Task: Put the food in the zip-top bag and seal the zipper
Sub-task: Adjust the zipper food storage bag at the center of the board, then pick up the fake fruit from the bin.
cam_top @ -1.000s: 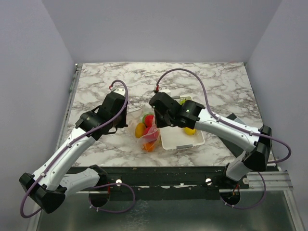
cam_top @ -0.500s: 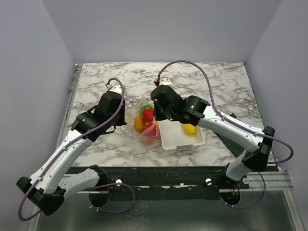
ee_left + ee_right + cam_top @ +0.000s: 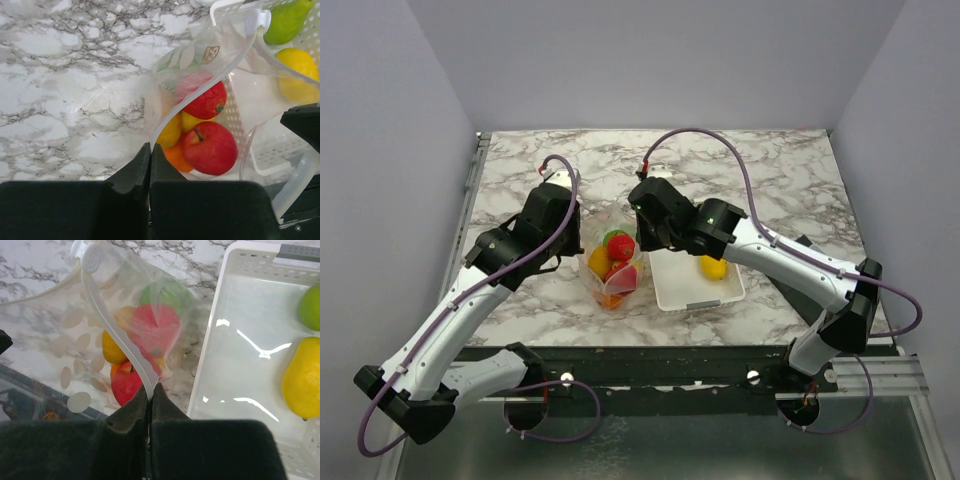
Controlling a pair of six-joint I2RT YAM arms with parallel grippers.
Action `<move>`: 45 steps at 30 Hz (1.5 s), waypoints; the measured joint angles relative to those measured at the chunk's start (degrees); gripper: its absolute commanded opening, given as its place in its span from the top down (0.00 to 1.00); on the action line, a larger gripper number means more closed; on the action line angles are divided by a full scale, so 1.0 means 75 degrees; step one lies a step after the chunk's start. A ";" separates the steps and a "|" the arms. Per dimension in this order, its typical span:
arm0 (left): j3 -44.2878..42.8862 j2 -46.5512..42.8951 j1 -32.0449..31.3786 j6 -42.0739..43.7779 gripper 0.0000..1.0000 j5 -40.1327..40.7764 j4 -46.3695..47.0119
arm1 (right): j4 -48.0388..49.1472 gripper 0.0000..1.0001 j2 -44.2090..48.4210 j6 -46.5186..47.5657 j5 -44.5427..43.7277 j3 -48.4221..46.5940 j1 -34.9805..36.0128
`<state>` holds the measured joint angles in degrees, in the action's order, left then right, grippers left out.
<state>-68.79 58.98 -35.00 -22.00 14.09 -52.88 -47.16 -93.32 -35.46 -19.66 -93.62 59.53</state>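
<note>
Between the two arms, just beside the left wall of the white basket, the zip-top bag was held up by its top edge over the marble table. I could not tell if its bottom touched the table.

The bag was clear and wrinkled, with pale oval leaf shapes printed on it and glints on the folds. Its mouth stood open, and the two sides of the zipper were apart. The zipper looked like a narrow whitish strip, with a small white slider at its far end.

Part of the food was inside the bag: a red apple at the bottom, a red strawberry-like fruit above it, a yellow-orange fruit beside them and a green fruit behind. Two more pieces lay in the basket, a yellow lemon and a light green fruit.

The left gripper had its jaws pressed together on the left edge of the bag's mouth. The right gripper was also closed, pinching the zipper strip on the side near the basket.
</note>
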 measured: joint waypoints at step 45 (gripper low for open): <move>-0.0195 -0.0061 0.0000 0.0029 1.00 0.0064 -0.0189 | -0.0609 0.31 0.1364 0.0399 -0.0545 0.1443 -0.1472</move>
<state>-70.26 58.52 -35.00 -21.78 14.57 -54.30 -51.72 -83.09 -32.47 -23.75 -82.81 48.49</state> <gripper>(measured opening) 0.004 0.648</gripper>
